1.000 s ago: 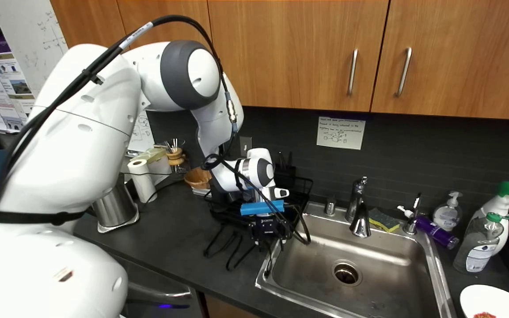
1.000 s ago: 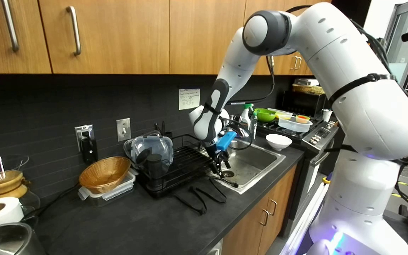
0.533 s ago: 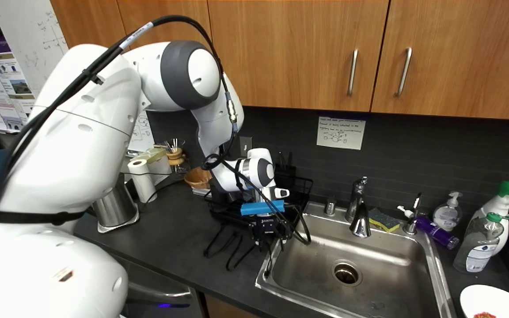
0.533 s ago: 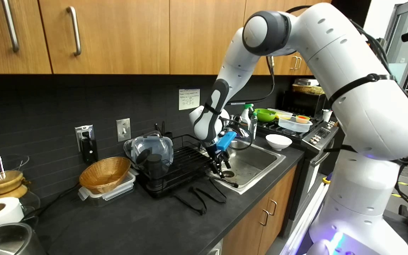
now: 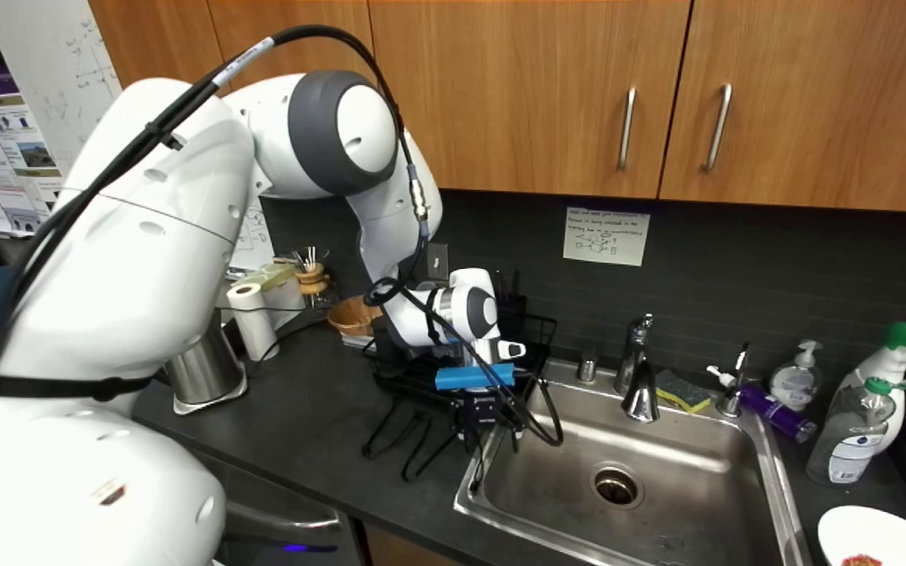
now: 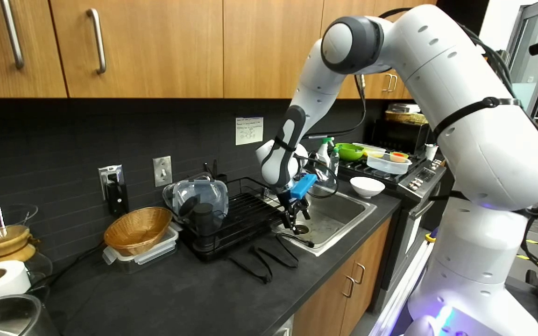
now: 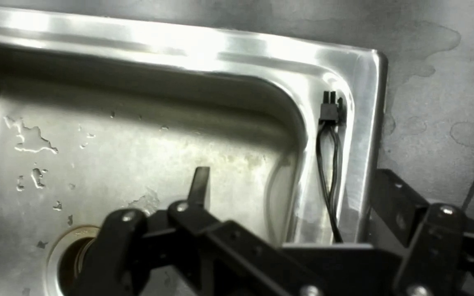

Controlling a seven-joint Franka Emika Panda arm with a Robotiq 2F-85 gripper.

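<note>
A: Is the black two-fingered gripper [image 7: 292, 174] holding anything?

B: No, its jaws stand spread wide. The small black two-pronged plug [image 7: 329, 112] lies just ahead of it on the stainless-steel sink rim [image 7: 362, 123], probably because that flat ledge supports it.

A: And around the gripper?

B: Water-marked dark-grey countertop [image 7: 430, 123] beside it, brown wooden cabinets [image 6: 157, 51] above.

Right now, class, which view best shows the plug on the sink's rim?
The wrist view: the plug shows large there, with its two prongs and the cord clearly distinct. In both exterior views it is only a small dark tip at the cord's end, its prongs too small to make out.
</note>
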